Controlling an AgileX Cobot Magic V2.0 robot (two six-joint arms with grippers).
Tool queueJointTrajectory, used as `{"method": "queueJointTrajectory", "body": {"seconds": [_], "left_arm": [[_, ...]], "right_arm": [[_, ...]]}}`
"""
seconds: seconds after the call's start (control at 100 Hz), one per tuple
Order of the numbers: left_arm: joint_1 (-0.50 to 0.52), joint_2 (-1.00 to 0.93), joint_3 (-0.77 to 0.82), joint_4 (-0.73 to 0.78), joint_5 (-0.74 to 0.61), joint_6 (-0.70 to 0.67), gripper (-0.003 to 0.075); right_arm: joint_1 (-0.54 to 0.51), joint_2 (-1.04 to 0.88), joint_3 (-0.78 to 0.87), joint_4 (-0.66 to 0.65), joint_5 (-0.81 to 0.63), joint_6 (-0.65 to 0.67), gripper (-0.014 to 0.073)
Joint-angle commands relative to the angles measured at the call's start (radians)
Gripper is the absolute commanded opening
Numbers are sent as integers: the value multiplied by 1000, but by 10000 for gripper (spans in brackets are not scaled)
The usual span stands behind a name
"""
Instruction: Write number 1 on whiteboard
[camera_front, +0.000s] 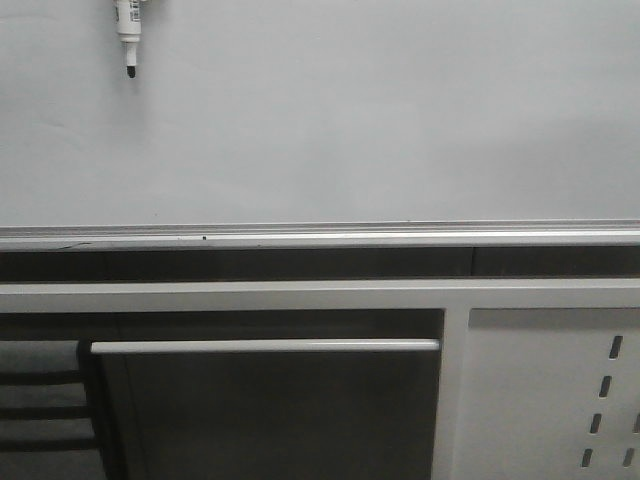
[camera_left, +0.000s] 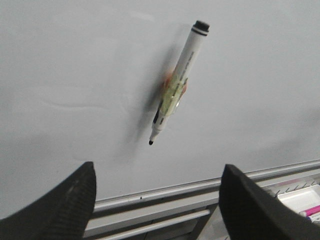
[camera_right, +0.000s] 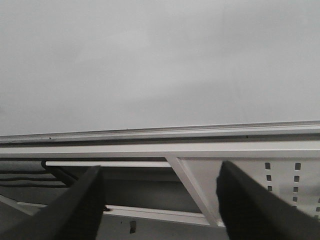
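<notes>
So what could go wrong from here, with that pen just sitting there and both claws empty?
Two risks stand out. The left claw is wide open and apart from the marker pen, which lies tilted on the whiteboard; a slightly off grab could knock it away rather than pick it up. The pen's tip is uncapped, so nudging it may leave a stray mark where the number 1 should go.

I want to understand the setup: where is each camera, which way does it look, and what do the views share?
Front view: faces forward at the whiteboard; marker at the top; no arm visible.
Left wrist view: on the left arm, facing the board and marker; open left gripper shows.
Right wrist view: on the right arm, facing bare board; open right gripper shows.
Shared: whiteboard, silver rail.
</notes>
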Motion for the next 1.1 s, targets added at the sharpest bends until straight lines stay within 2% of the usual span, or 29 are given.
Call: {"method": "queueJointTrajectory", "body": {"seconds": [0.0,0.08,0.15,0.33,0.39,0.61,0.85,0.95,1.09], "left_arm": [[-9,53,-35,-264,-46,225,492],[-11,108,-35,-426,-46,378,492],[-11,153,-35,-511,-40,459,491],[-16,248,-48,-655,83,619,491],[-34,273,-62,-679,78,654,487],[-158,358,-145,-684,-35,746,405],[-304,450,-226,-682,-244,820,404],[-327,486,-252,-682,-292,823,404],[-328,527,-277,-682,-295,823,402]], "right_arm": [[1,11,-37,33,-74,-14,435],[1,11,-37,33,-74,-14,435],[1,11,-37,35,-74,-14,435],[1,11,-37,37,-74,-14,435],[1,11,-37,39,-74,-14,435],[1,11,-37,39,-75,-14,435],[1,11,-37,39,-75,-14,435],[1,11,-37,39,-75,-14,435],[1,11,-37,39,-75,-14,435]]}}
